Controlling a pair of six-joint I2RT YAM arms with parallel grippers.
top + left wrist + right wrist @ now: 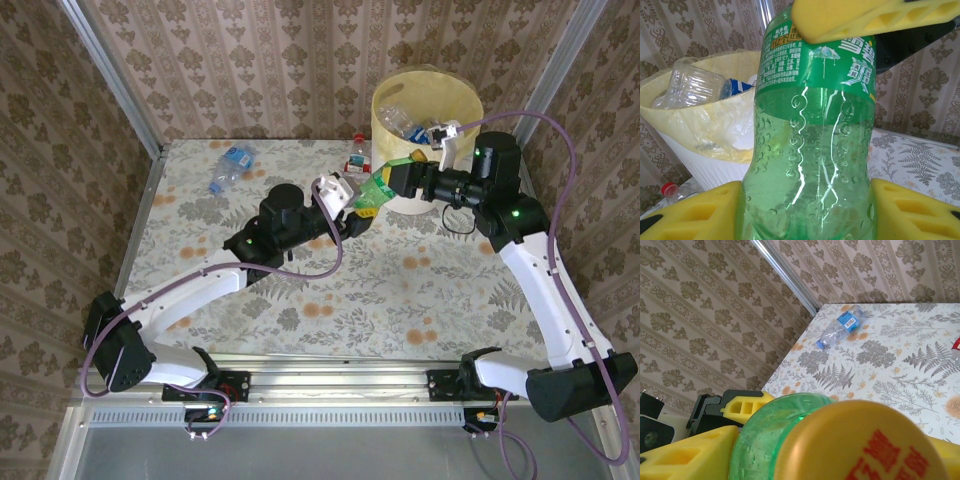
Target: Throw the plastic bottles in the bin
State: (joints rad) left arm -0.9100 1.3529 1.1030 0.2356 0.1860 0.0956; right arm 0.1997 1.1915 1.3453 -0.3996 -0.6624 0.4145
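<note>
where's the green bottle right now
Top view, right of centre: the green bottle is held by the fingers of the left gripper, close beside the bin.

One bin is standing at the upper right of the top view. Three plastic bottles are showing outside it: one green bottle near the centre, one red-capped bottle just left of the bin, and one blue-labelled bottle lying at the upper left. At least two clear bottles are lying inside the bin, where overlap is preventing an exact count. Two arms, the left arm and the right arm, are reaching toward the centre.
</note>
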